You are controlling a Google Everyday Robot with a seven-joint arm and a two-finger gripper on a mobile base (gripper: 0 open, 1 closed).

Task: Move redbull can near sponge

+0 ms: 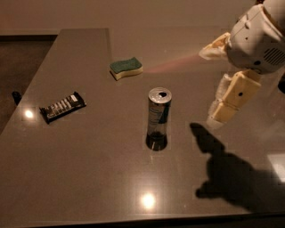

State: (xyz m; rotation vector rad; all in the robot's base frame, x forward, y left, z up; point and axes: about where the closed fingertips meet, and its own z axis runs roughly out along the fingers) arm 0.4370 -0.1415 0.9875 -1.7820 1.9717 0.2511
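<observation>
The redbull can [158,116] stands upright in the middle of the grey table [89,169], silver top with its pull-tab opening facing up. The sponge [126,68], green on top and pale yellow below, lies on the table behind the can and to its left, well apart from it. My gripper [214,84] hangs above the table to the right of the can, at about the height of its top. Its cream fingers [231,95] are spread open and hold nothing. Its shadow falls on the table at the lower right.
A flat dark snack-bar wrapper [62,107] lies at the left of the table. The table's left edge runs beside dark floor [18,62]. A wall [133,13] stands behind the table. Light glare spots show on the tabletop near the front.
</observation>
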